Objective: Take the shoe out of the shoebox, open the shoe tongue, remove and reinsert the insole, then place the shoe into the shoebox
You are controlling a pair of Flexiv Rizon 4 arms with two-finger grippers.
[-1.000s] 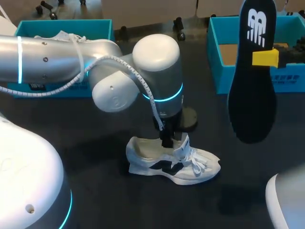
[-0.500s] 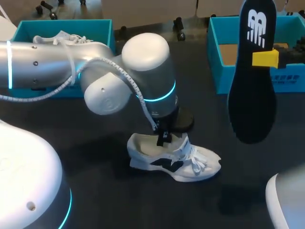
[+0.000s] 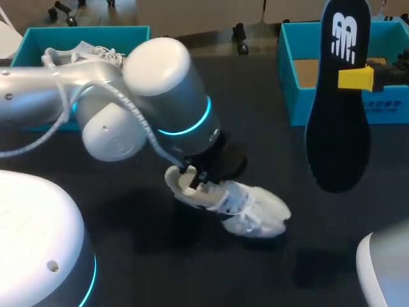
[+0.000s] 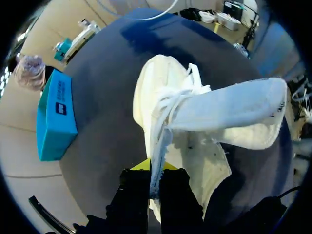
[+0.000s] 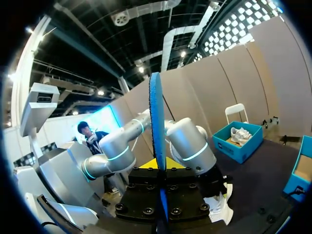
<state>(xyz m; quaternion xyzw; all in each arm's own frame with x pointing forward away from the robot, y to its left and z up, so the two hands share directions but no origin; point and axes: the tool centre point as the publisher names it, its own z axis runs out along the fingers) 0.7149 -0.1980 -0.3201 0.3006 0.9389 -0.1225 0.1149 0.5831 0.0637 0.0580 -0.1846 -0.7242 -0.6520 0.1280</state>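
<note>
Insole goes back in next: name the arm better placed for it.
Right. Its gripper is shut on the insole, held upright above the table; the left gripper is occupied, shut on the shoe.

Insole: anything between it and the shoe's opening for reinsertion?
Nothing lies on the table between the insole, held up by the right pincer, and the shoe. But the left pincer is shut on the edge of the shoe's upper, and the left wrist sits close over the opening in the head view.
</note>
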